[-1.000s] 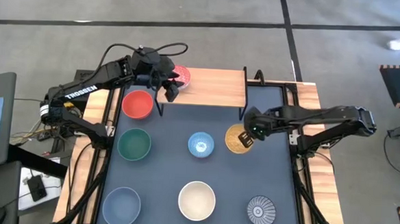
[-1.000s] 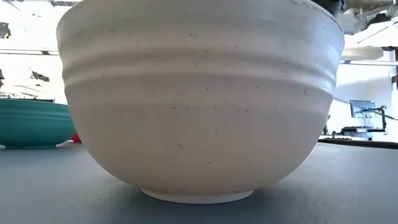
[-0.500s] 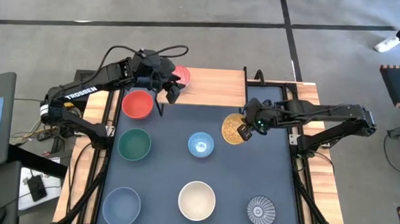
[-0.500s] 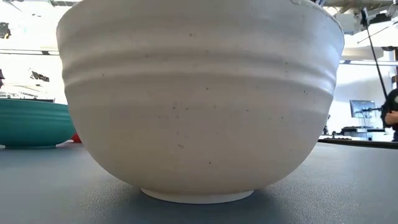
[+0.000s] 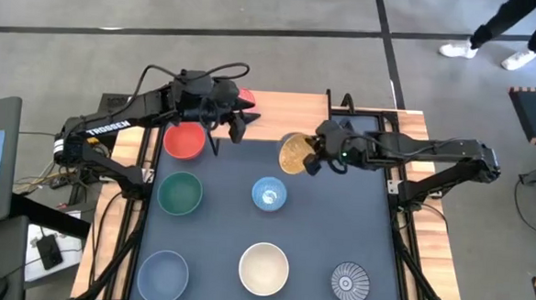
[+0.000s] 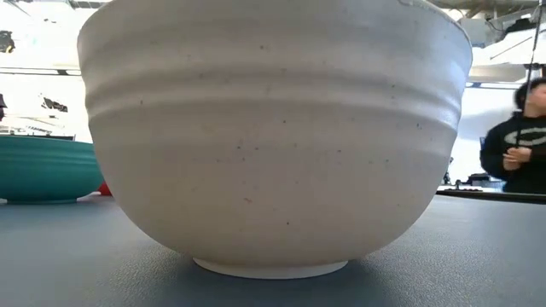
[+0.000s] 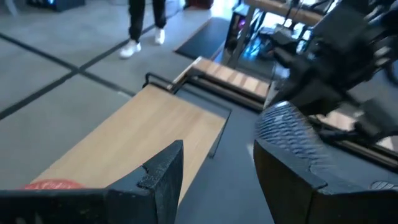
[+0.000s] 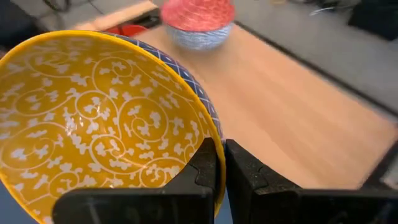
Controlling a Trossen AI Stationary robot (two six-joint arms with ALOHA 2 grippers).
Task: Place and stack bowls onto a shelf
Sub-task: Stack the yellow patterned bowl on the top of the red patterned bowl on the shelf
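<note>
My right gripper (image 5: 310,159) is shut on the yellow bowl (image 5: 294,153), which has a white scroll pattern inside and a blue lattice outside. It is held in the air by the near edge of the light-wood shelf (image 5: 284,114). The pink-red speckled bowl (image 5: 245,97) stands on the shelf's left part and also shows in the right wrist view (image 8: 198,18). My left gripper (image 5: 241,125) hangs open just beside that bowl, over the shelf's near edge, holding nothing. In the left wrist view its fingers (image 7: 166,174) frame the bare plank (image 7: 149,130). My right gripper pinches the yellow bowl's wall at the rim (image 8: 210,138), one finger (image 8: 205,163) inside and one outside. The fingers reach it from the table's right. The bowl is lifted clear and tilted, with its inside (image 8: 93,118) facing my wrist camera.
On the dark table stand the red bowl (image 5: 184,138), green bowl (image 5: 180,191), light blue bowl (image 5: 268,194), grey-blue bowl (image 5: 163,275), cream bowl (image 5: 264,267) and ribbed bowl (image 5: 349,281). The cream bowl (image 6: 273,136) fills the low view. A person (image 6: 520,136) stands beyond the table.
My right gripper has carried the yellow bowl up off the table's right middle and toward the far left, up to the shelf's near edge, and the bowl now sits more tilted. My left gripper has shifted slightly toward the right, staying open.
</note>
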